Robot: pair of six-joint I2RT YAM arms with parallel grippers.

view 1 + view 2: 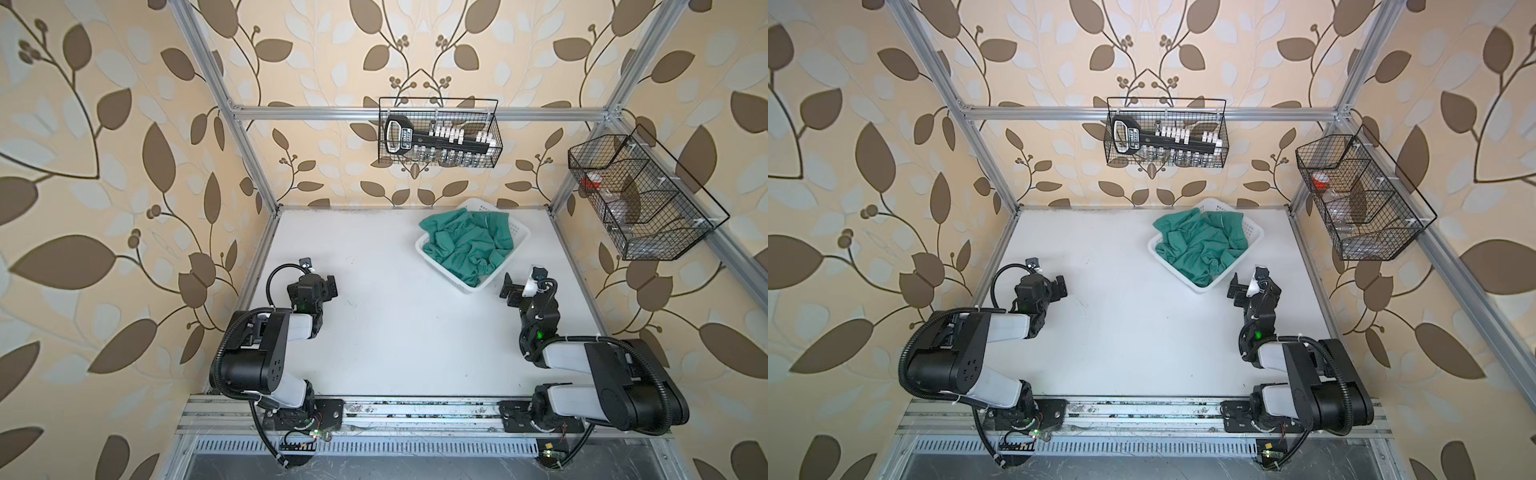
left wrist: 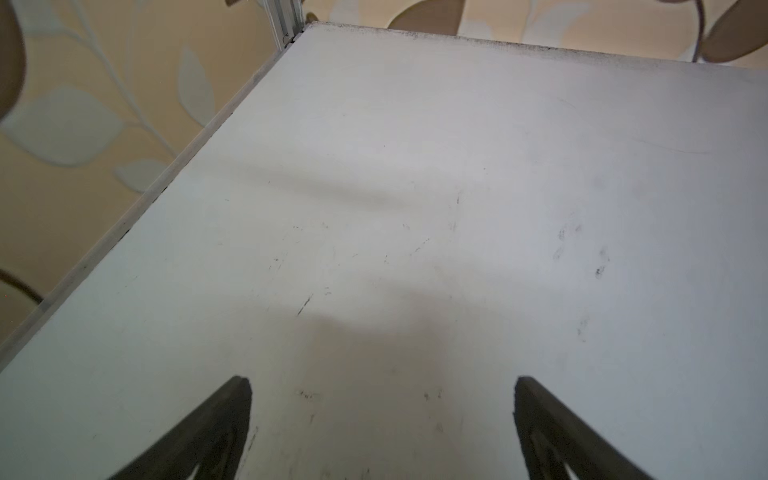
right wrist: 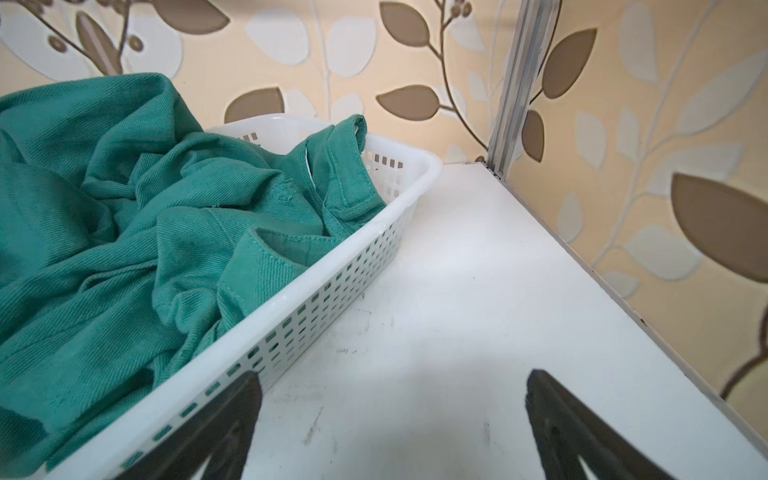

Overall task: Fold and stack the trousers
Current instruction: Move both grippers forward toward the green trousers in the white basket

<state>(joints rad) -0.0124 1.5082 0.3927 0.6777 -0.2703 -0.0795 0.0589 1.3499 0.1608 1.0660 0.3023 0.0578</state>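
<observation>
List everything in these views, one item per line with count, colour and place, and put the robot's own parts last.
trousers: one pair, teal-green, crumpled in the laundry basket
laundry basket: one, white perforated plastic, far right part of the table
table: one, white, under both arms
rear wire basket: one, black, hung on the back bar
tool holder: one, black with white pieces, in the rear wire basket
side wire basket: one, black, on the right frame rail; contents too blurred to name
frame: aluminium, around the table
wallpaper: beige with brown leaves, all walls
left gripper: one, black, open, over bare table
right gripper: one, black, open, beside the laundry basket
</observation>
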